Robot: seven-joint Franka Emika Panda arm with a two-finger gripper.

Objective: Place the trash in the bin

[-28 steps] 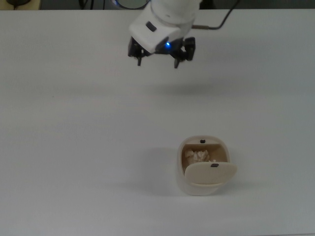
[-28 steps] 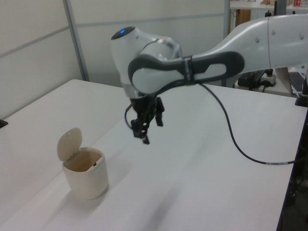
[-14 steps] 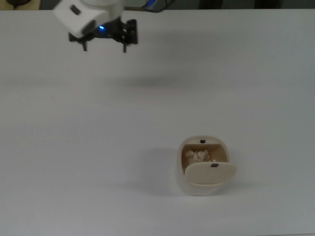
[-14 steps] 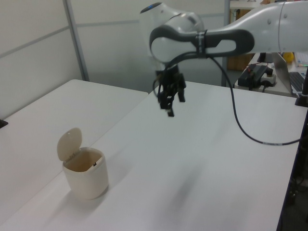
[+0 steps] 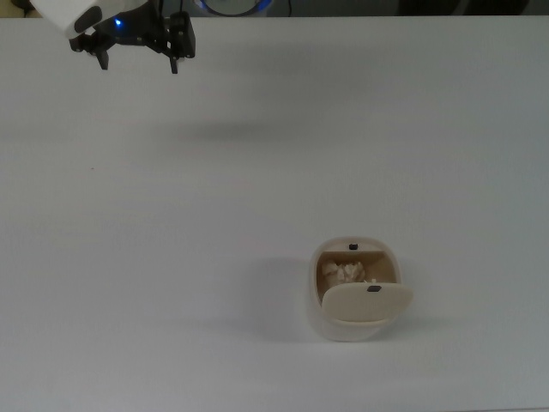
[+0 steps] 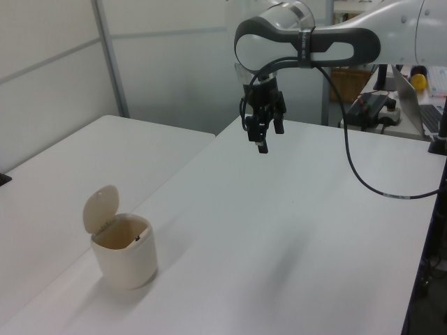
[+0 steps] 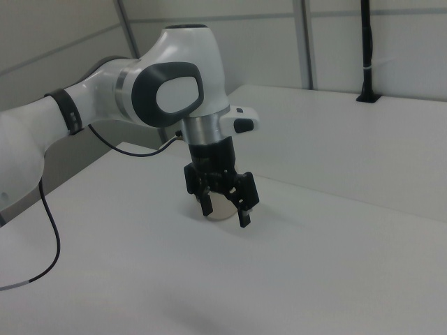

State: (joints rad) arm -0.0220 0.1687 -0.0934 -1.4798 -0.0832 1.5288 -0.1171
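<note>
The cream-beige bin (image 5: pixel 353 324) stands on the white table toward the top view's lower right, with its swing lid (image 5: pixel 367 301) tipped open. The trash (image 5: pixel 345 273), a crumpled cream-white paper wad, lies inside the bin. My gripper (image 5: pixel 139 63) hovers open and empty at the top view's upper left, far from the bin. In the left view the gripper (image 6: pixel 266 137) hangs high over the far part of the table, and the bin (image 6: pixel 126 262) sits at the near left. In the right view the gripper (image 7: pixel 225 214) hides most of the bin (image 7: pixel 221 211) behind it.
A black cable (image 6: pixel 360 183) trails from the arm toward the left view's right. The white table (image 6: pixel 279 265) ends at an edge on the left view's right, beside a desk with equipment (image 6: pixel 370 108). Grey partition walls (image 6: pixel 56 84) stand behind the table.
The gripper has swung away from the bin, toward the top view's upper left, and farther back in the left view. It stayed open. Bin, lid and trash have not moved.
</note>
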